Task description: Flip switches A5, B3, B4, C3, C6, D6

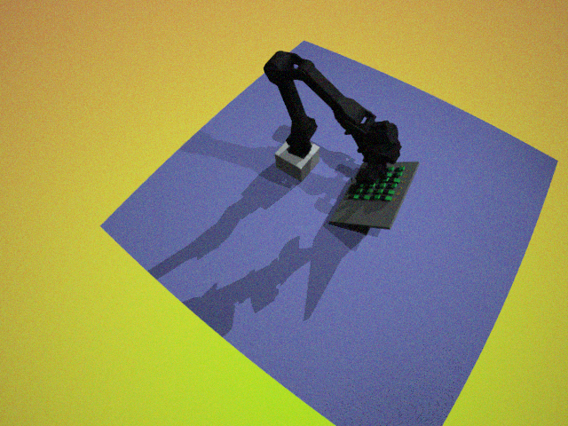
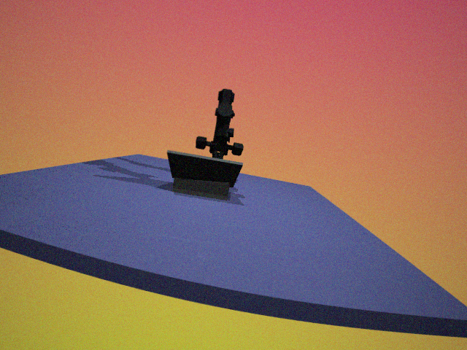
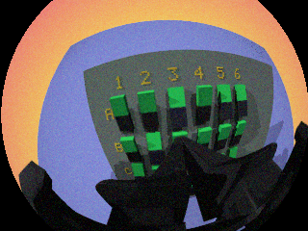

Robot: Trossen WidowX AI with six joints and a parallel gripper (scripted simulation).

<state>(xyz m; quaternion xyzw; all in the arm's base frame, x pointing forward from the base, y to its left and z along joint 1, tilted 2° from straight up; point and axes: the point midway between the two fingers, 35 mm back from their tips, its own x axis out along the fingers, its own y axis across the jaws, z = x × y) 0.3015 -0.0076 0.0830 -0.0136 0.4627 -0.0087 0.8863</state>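
Note:
The tilted grey panel [image 1: 359, 217] [image 2: 203, 167] [image 3: 98, 89] bears rows of green-and-dark switches. In the wrist view, A5 [image 3: 223, 92] and B4 [image 3: 204, 135] show their green ends; which ends are raised is hard to tell. Only the top of B3 [image 3: 179, 133] shows, just beyond my fingertips. C6 [image 3: 233, 152] is partly hidden, and my fingers cover C3 and row D. My gripper [image 3: 184, 141] is shut and empty, low over the middle of the switches. Whether it touches one is not clear. The exterior view shows only the panel's back, which hides the fingertips.
Switches A4 [image 3: 204, 95], A6 [image 3: 241, 91] and B5 [image 3: 224, 131] stand close to the named ones. The arm's pale base block [image 1: 298, 165] stands on the blue table [image 1: 413, 297] [image 2: 263, 240]. A dark support holds the panel up, and arm shadows cross the table.

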